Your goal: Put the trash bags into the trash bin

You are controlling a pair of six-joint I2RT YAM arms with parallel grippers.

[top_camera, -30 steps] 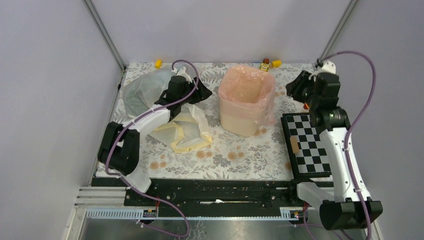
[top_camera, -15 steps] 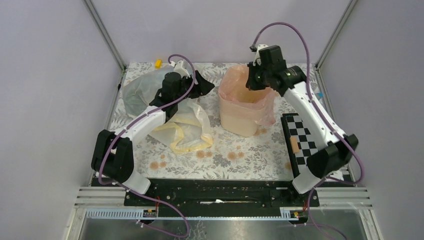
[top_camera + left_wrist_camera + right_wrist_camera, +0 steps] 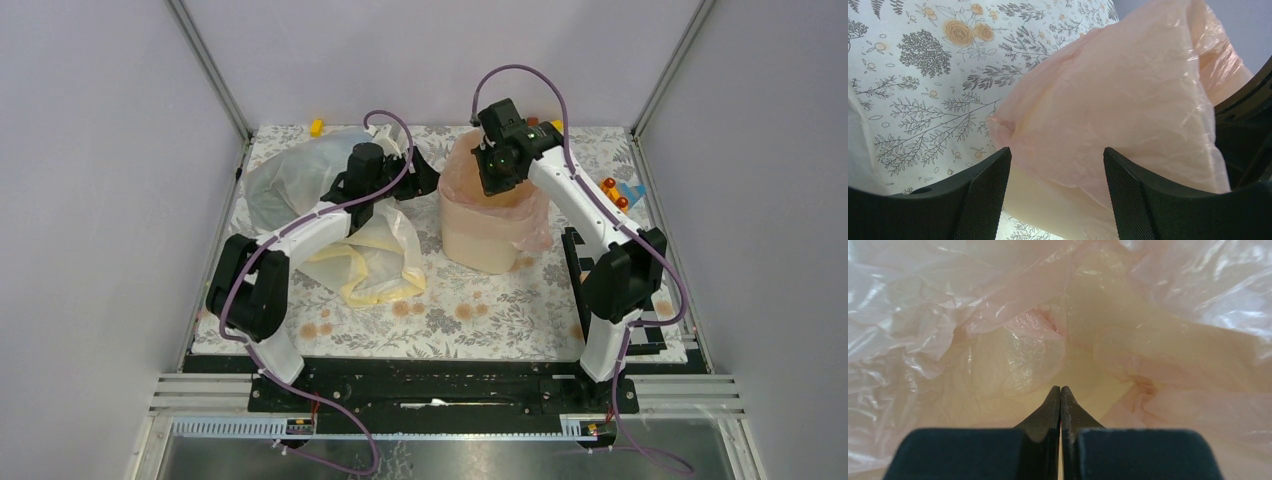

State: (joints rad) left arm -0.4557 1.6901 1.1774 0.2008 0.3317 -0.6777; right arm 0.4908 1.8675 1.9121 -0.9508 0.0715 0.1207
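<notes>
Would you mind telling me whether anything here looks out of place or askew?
The pink bag sits askew in the trash bin, with a loose fold spilling down the right outer wall. The yellow bag and the clear bag lie crumpled on the table, outside the bin.

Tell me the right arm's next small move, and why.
Probably ease the right gripper straight down, pressing the pink bag toward the bottom of the bin. Its jaws are shut on nothing, it points into the bin's mouth, and the bag lies loose and crumpled below the tips.
</notes>
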